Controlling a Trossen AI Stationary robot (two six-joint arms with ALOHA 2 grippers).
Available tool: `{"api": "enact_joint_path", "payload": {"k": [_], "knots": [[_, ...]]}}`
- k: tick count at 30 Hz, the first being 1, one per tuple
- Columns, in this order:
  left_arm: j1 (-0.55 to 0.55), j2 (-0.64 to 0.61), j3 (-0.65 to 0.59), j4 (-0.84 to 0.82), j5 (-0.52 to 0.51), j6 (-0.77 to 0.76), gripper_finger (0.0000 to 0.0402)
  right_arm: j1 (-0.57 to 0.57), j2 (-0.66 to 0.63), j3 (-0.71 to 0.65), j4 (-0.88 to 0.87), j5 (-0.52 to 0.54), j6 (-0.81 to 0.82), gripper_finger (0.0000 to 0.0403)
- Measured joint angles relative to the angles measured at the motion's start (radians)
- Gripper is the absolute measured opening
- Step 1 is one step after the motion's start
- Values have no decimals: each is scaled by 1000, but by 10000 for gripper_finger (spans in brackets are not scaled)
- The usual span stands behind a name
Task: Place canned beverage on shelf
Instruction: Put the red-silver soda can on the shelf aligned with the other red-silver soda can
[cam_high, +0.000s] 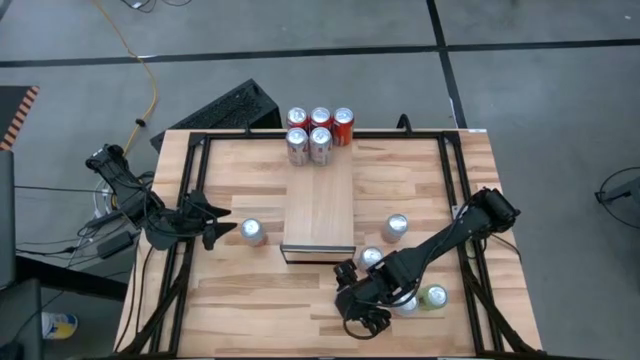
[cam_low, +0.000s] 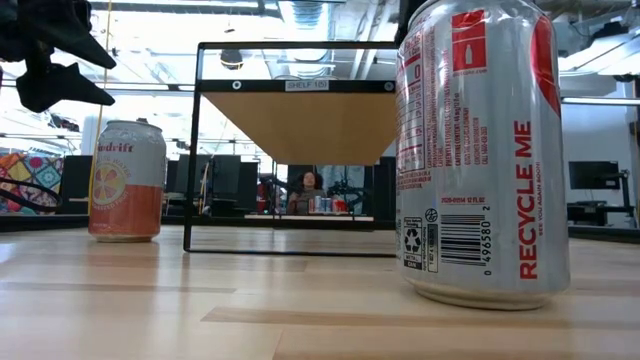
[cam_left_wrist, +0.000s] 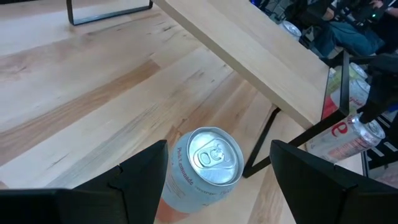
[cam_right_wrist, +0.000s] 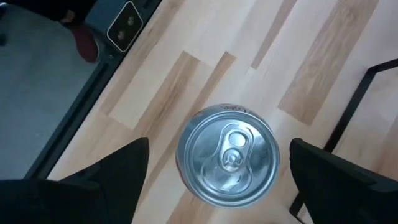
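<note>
Now the right gripper (cam_right_wrist: 217, 180) hangs wide open over an upright silver can (cam_right_wrist: 227, 152) near the table's front, well short of the shelf (cam_high: 319, 213). Left gripper (cam_left_wrist: 217, 180), also open, brackets a grapefruit can (cam_left_wrist: 202, 168) beside the shelf. My call: descend, close, lift.

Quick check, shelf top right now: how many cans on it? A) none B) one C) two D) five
D. In the high view the shelf top holds the five-can cluster at its far end, and the other cans sit on the tabletop beside or in front of it.
</note>
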Motion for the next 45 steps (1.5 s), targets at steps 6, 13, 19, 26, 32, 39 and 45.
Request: {"api": "enact_joint_path", "payload": {"k": [6, 13, 19, 26, 32, 39, 45], "knots": [[0, 0, 0, -7, 0, -1, 270, -8, 17, -5, 5, -4, 7, 355], [0, 0, 0, -8, 1, -12, 270, -21, 40, -8, 20, -4, 15, 348], [0, 0, 0, -8, 1, -15, 270, -22, 52, -8, -13, -5, 49, 328], [0, 0, 0, -8, 0, -15, 270, -22, 50, -6, -14, -4, 111, 276], [0, 0, 0, -8, -1, -26, 270, -22, 49, -6, -17, -2, 142, 230], [0, 0, 0, -7, -2, -44, 270, -19, 52, 43, -75, 0, 161, 230], [0, 0, 0, -7, -4, -46, 270, -18, 50, 129, -220, -1, 145, 230]]}}
